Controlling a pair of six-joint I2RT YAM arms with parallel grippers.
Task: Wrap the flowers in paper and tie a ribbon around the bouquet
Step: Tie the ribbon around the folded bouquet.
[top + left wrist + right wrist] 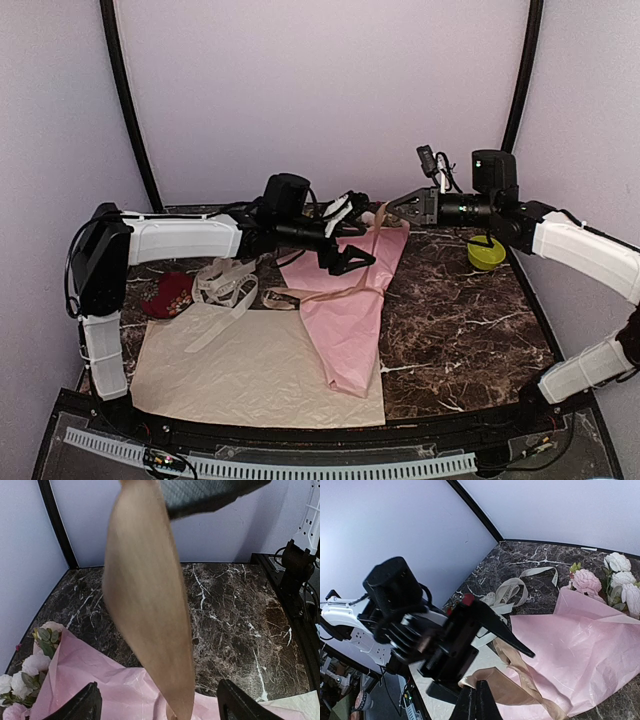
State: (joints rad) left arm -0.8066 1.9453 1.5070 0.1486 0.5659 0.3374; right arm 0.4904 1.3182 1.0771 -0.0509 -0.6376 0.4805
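1. The bouquet (352,318) is lying on the dark marble table (460,320). Its narrow tip is pointing toward the near edge and its wide mouth is turned toward the back wall.
2. The long cone is being formed by thin, slightly crinkled pink paper (580,645). The narrow end is resting on the right part of a pale cream-beige sheet (240,370).
3. The flowers (587,581), pink and cream roses with green leaves, are being shown at the wide end, spilling past the paper's rim.
4. The ribbon (150,630), a flat tan satin strip, is being draped across the middle of the cone. 1 length is rising from it and hanging, blurred, close in front of the left wrist camera.
5. The left gripper (348,258) is being held above the cone's upper half with its 2 fingers (82,706) spread wide. The ribbon is hanging between them and touching neither.
6. The right gripper (474,700) is being held near the bouquet's wide end with its 2 fingers pressed together. The ribbon is being pinched at their tips.
7. A cream-white ribbon tangle (225,280) and a dark red object (170,295) are lying left of the bouquet. A round yellow-green object (487,255) is sitting far to the right, under the right arm.
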